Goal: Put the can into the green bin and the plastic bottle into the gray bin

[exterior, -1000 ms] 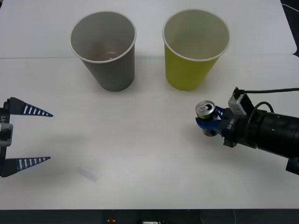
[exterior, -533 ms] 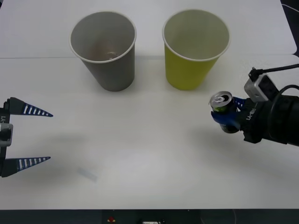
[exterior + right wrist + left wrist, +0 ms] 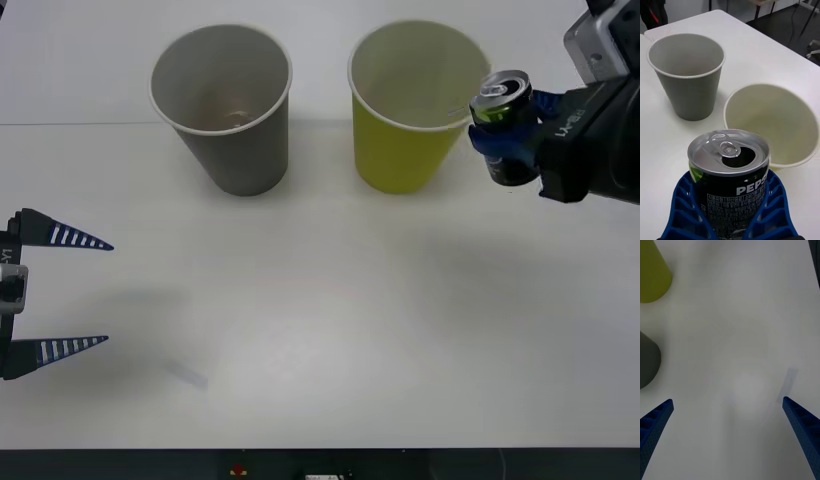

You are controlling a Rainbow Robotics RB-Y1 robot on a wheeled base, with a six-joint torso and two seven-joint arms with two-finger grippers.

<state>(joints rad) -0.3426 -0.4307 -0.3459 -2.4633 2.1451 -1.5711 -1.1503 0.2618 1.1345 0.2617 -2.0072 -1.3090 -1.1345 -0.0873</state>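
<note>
A lab or office: plain white table [image 3: 320, 330], loose floor cables [image 3: 799, 17].

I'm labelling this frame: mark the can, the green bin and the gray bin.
can [image 3: 503, 92], front view, on its silver top.
green bin [image 3: 395, 155], front view, on its yellow-green outer wall.
gray bin [image 3: 240, 150], front view, on its gray outer wall.

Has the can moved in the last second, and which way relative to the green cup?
Yes. The can, clamped in the right gripper, has gone from above the table in front of the green bin up to beside its rim, on its right.
</note>
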